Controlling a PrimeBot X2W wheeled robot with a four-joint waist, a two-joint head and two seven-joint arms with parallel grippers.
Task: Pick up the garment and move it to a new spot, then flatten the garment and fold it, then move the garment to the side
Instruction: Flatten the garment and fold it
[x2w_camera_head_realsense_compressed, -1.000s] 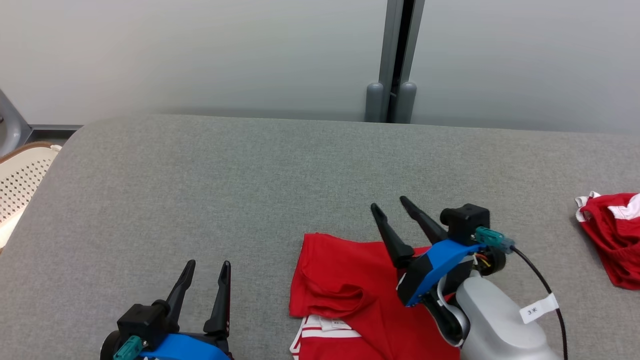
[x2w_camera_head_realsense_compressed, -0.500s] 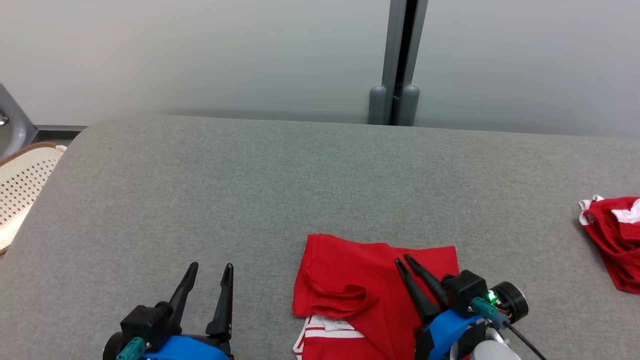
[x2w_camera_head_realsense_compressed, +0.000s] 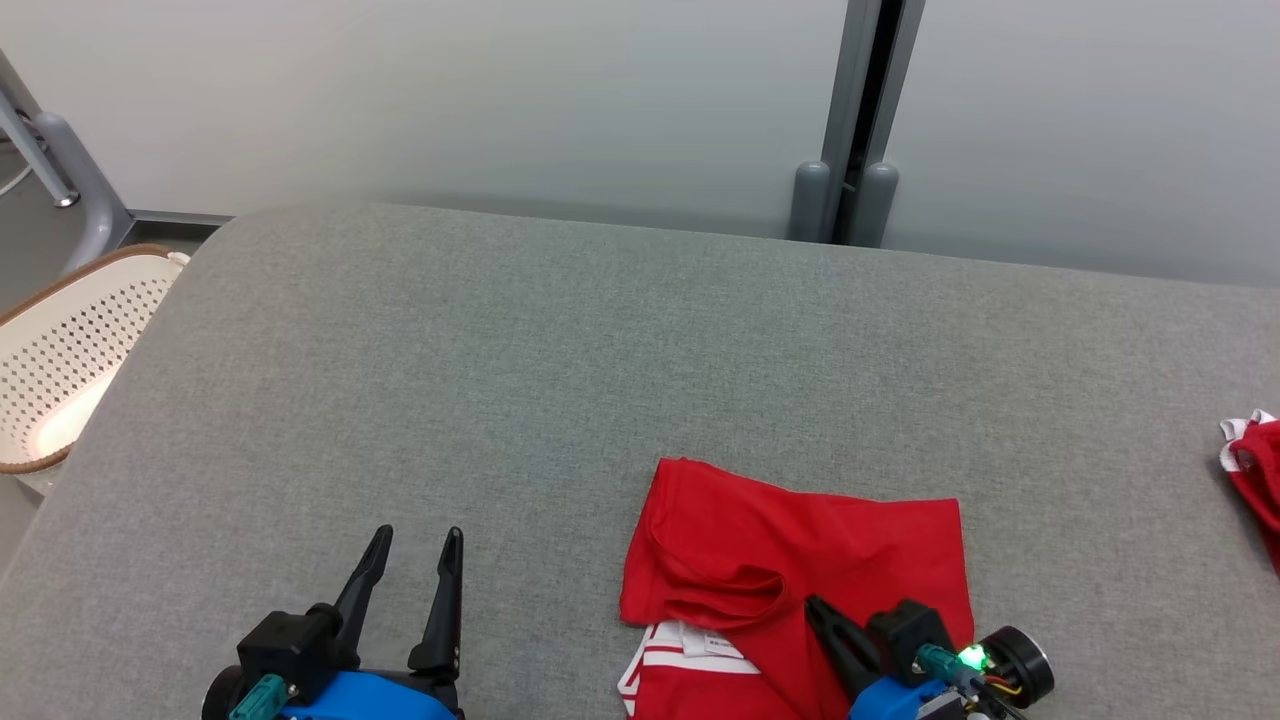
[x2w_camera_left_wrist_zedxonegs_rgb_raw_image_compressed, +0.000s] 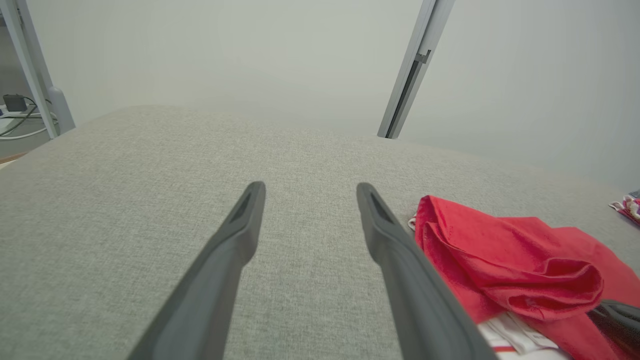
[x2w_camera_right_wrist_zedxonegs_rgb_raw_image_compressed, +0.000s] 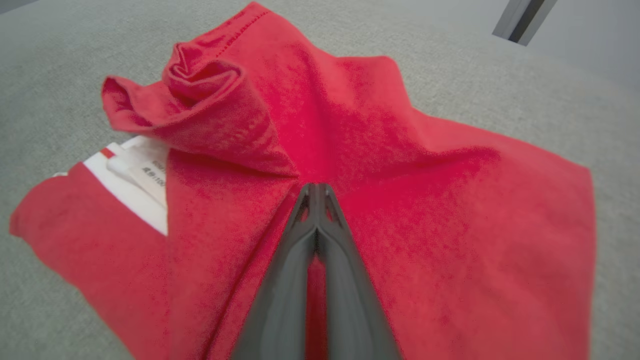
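Observation:
The garment (x2w_camera_head_realsense_compressed: 800, 540), red with a white striped band and a label, lies crumpled on the grey padded table (x2w_camera_head_realsense_compressed: 500, 350) near the front edge. My right gripper (x2w_camera_head_realsense_compressed: 815, 605) rests on its near middle. In the right wrist view the two fingers are pressed together, and my right gripper (x2w_camera_right_wrist_zedxonegs_rgb_raw_image_compressed: 315, 186) pinches the garment (x2w_camera_right_wrist_zedxonegs_rgb_raw_image_compressed: 400, 165) where its creases converge. My left gripper (x2w_camera_head_realsense_compressed: 418, 535) stands open over bare table to the garment's left, holding nothing. In the left wrist view my left gripper (x2w_camera_left_wrist_zedxonegs_rgb_raw_image_compressed: 310, 187) has the garment (x2w_camera_left_wrist_zedxonegs_rgb_raw_image_compressed: 500, 255) just to its right.
A pale perforated basket (x2w_camera_head_realsense_compressed: 70, 350) stands off the table's left edge. Another red and white cloth (x2w_camera_head_realsense_compressed: 1255, 470) lies at the far right edge. A grey post (x2w_camera_head_realsense_compressed: 850, 190) rises behind the table against the wall.
The camera has shifted, so the whole picture has moved. My right gripper has come down and back onto the garment and closed its fingers on the fabric. The left gripper has stayed put.

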